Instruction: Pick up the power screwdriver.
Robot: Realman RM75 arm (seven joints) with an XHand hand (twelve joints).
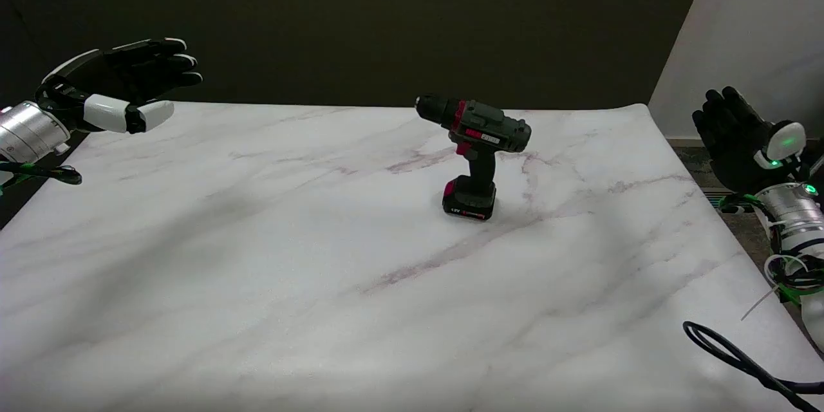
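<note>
A dark grey power screwdriver (pixel 475 161) with red trim is seen on a white desk (pixel 257 257) veined in grey and mauve.
</note>
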